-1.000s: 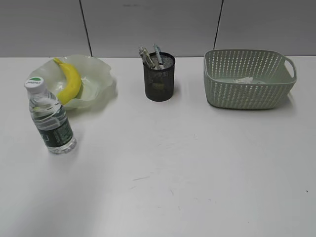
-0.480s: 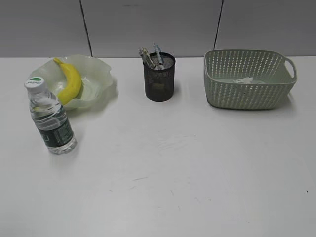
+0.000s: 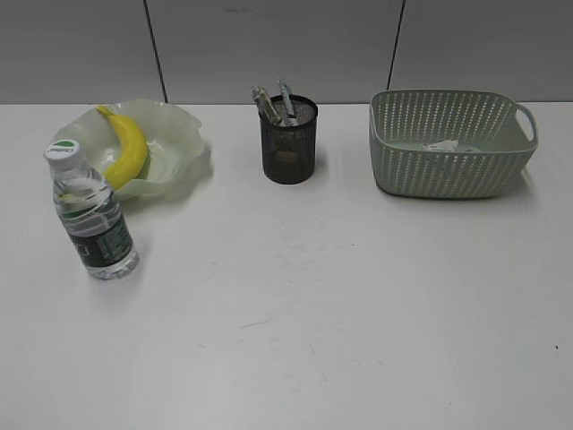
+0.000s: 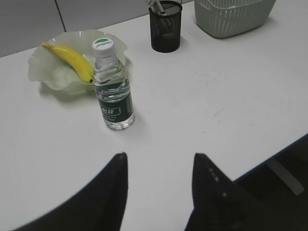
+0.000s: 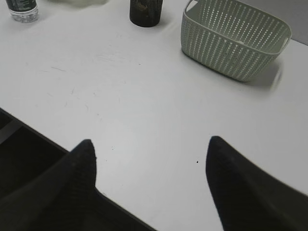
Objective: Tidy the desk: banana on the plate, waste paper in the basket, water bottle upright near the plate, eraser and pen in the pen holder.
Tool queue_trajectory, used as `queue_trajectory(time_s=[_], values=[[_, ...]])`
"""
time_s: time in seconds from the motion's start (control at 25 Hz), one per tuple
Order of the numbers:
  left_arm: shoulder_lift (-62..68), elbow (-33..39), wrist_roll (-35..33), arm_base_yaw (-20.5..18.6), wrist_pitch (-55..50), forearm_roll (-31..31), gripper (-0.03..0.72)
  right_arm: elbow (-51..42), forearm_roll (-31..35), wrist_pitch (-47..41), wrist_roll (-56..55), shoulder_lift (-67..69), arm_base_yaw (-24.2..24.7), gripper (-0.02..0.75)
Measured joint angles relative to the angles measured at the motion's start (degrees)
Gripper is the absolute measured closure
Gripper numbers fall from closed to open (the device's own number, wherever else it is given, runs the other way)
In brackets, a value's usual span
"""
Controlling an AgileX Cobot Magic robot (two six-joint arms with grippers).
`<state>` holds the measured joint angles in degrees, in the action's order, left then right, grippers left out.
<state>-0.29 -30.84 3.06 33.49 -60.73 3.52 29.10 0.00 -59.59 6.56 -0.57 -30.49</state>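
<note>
The banana lies in the pale green plate at the back left of the desk. The water bottle stands upright just in front of the plate. The black pen holder holds pens. The basket at the back right has white waste paper inside. The eraser is hidden. Neither gripper shows in the exterior view. My left gripper is open and empty, short of the bottle. My right gripper is open and empty over the desk's front edge.
A grey panelled wall runs behind the desk. The desk's front edge and the dark gap below it show in the right wrist view and the left wrist view.
</note>
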Motion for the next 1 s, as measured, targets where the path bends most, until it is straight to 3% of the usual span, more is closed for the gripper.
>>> queue_trajectory(time_s=[0.48, 0.56, 0.84, 1.0], values=[[0.5, 0.0, 0.0, -1.1, 0.0, 0.0, 0.358, 0.0, 0.0, 0.0, 0.0, 0.0, 0.8, 0.176], [0.5, 0.0, 0.0, -4.8, 0.1, 0.0, 0.358, 0.0, 0.0, 0.0, 0.0, 0.0, 4.3, 0.176], [0.0, 0.0, 0.0, -22.1, 0.2, 0.0, 0.398, 0.0, 0.0, 0.0, 0.0, 0.0, 24.2, 0.176], [0.0, 0.0, 0.0, -27.7, 0.2, 0.0, 0.424, 0.0, 0.0, 0.0, 0.0, 0.0, 28.7, 0.176]])
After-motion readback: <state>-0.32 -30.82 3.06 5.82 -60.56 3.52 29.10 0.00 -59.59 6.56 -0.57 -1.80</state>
